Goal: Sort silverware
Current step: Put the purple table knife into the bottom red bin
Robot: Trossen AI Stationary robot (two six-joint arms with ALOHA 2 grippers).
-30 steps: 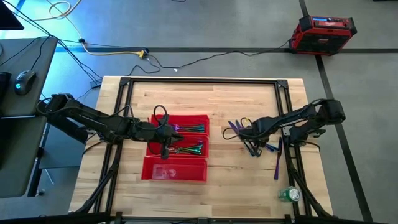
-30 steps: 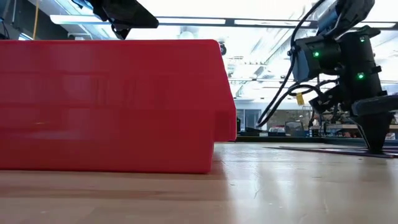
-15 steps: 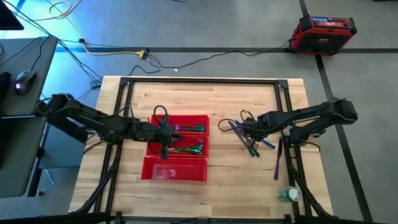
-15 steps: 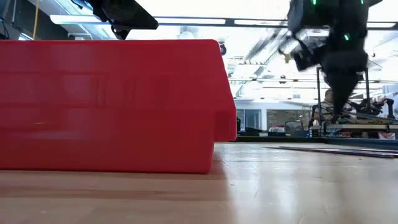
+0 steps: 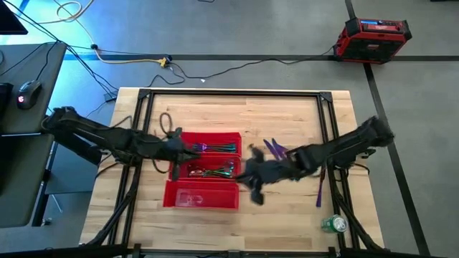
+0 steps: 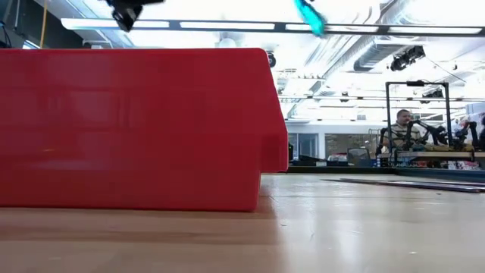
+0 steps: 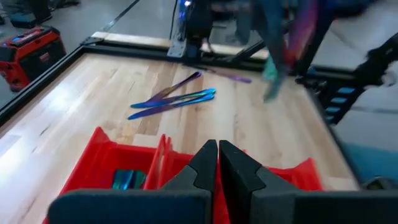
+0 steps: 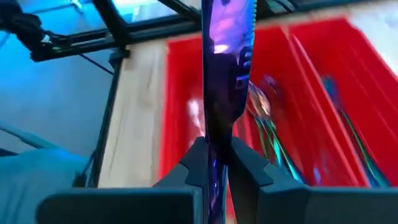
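The red three-compartment tray sits in the middle of the table, with iridescent silverware in its far and middle compartments. More silverware lies on the wood to its right: a purple-blue bunch and a lone purple piece. My right gripper hangs by the tray's right edge, shut on a purple-blue piece; its teal tip shows high in the low view. My left gripper is shut with nothing in it, over the tray's left side. My right gripper pinches the purple-blue silverware piece between its two fingers, at a narrow stretch of its shaft. The piece runs on forward past the fingertips, along the fingers. It is lifted clear of the table, above the red tray's compartments.
A green can stands near the table's near right corner. Black frame rails run along the table's edges. Bare wood lies on the far side of the tray and between tray and loose silverware. A person sits in the room beyond.
My right gripper has risen from the loose silverware on the right and swung toward the table's left, carrying one piece lifted clear to the tray's right edge. My left gripper has drawn back a little toward the table's left, still shut.
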